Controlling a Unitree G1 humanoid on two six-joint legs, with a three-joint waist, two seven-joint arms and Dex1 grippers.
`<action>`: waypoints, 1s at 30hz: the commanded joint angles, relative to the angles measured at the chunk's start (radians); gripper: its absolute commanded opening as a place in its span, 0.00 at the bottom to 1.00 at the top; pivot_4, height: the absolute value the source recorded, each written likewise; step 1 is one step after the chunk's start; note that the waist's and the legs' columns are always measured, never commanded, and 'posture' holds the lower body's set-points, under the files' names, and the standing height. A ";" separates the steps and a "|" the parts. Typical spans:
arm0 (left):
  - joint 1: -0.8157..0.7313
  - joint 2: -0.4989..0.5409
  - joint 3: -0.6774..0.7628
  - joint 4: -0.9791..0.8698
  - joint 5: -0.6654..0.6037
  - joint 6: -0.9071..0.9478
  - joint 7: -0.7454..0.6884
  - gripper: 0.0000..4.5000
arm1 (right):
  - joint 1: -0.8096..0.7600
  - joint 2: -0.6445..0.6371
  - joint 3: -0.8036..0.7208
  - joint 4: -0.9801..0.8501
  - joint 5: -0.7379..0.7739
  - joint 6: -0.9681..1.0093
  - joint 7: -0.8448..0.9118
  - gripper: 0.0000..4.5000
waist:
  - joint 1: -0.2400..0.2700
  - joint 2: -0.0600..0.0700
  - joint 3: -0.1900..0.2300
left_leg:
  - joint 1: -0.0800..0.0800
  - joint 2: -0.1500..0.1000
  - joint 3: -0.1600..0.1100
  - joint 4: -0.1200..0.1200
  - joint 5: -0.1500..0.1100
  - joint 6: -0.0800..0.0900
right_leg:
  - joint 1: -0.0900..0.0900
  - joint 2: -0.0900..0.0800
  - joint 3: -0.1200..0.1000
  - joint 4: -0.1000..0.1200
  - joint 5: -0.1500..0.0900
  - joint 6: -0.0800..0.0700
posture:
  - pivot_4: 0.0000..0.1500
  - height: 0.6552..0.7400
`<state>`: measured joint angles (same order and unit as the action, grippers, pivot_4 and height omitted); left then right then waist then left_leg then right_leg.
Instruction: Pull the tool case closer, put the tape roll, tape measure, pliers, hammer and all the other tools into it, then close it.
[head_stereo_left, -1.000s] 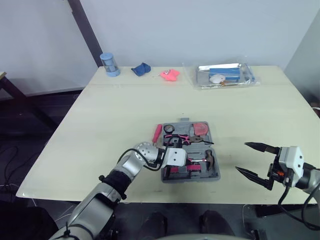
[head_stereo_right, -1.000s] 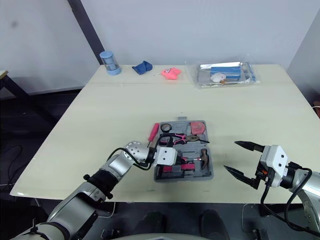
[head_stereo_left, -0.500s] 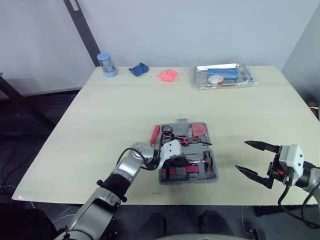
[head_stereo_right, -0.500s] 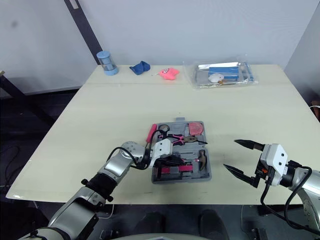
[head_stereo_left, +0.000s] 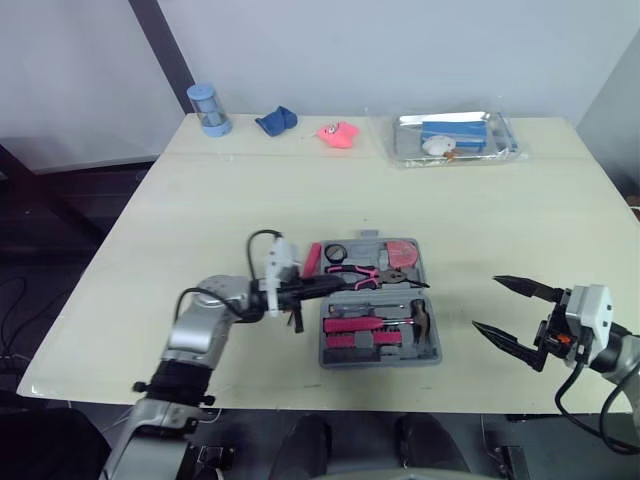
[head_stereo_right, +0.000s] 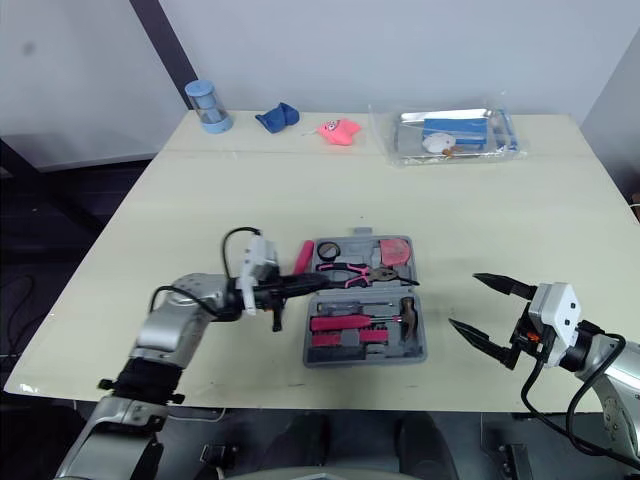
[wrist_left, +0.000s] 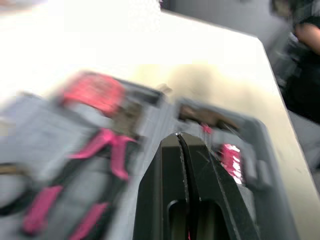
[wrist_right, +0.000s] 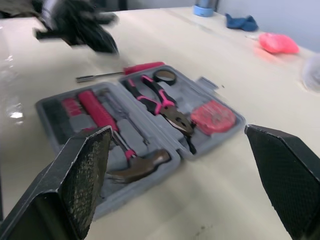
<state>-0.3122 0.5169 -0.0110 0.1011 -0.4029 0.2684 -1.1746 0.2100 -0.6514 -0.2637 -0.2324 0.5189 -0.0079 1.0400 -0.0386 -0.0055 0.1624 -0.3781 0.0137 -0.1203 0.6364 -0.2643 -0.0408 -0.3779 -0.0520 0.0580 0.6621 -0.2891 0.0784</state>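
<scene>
Left eye view shows the case lying open and flat near our edge of the bench, close enough for both arms to reach. Inside it we see the tape roll, the tape measure, the pliers and the hammer, each in its own slot. One tool is not in yet: the screwdriver lies on the bench, just beside the case's left side.

Our left gripper is well above that left side, pointing across the case. Its jaws are pressed shut, with nothing between them that we can see. We think it is there because the screwdriver is the next thing to pick up. It will need to open its jaws first.

Our right gripper hangs to the right of the case, apart from it, with its jaws wide. We think it is there ready to help fold the case shut once the screwdriver is in.
</scene>
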 joint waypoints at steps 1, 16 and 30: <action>0.073 0.037 0.115 -0.091 -0.080 0.054 0.054 0.01 | 0.019 0.020 -0.053 0.033 0.015 -0.037 -0.005 1.00 | 0.001 0.001 0.001 | 0.000 0.000 0.000 0.000 0.000 0.000 | 0.000 0.000 0.000 0.000 0.000 0.000 | 1.00 1.00; 0.627 0.057 0.503 -0.238 -0.133 0.013 0.255 0.97 | 0.216 0.052 -0.215 0.324 -0.004 -0.230 0.063 1.00 | 0.004 0.002 0.004 | 0.000 -0.002 0.001 0.000 0.000 0.000 | 0.001 -0.003 0.000 0.000 0.000 0.000 | 1.00 1.00; 0.685 0.052 0.499 -0.280 -0.131 0.019 0.289 0.97 | 0.287 0.045 -0.297 0.378 0.041 -0.224 0.123 1.00 | 0.000 0.002 0.004 | 0.002 -0.001 0.003 0.000 0.000 0.000 | 0.001 -0.002 0.002 0.000 0.000 0.000 | 1.00 1.00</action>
<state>0.3822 0.5628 0.4951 -0.1361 -0.5244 0.2819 -0.9013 0.5048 -0.5930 -0.5477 0.1809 0.5404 -0.2240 1.1589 -0.0388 -0.0033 0.1661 -0.3764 0.0123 -0.1166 0.6361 -0.2646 -0.0406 -0.3769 -0.0545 0.0605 0.6619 -0.2893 0.0786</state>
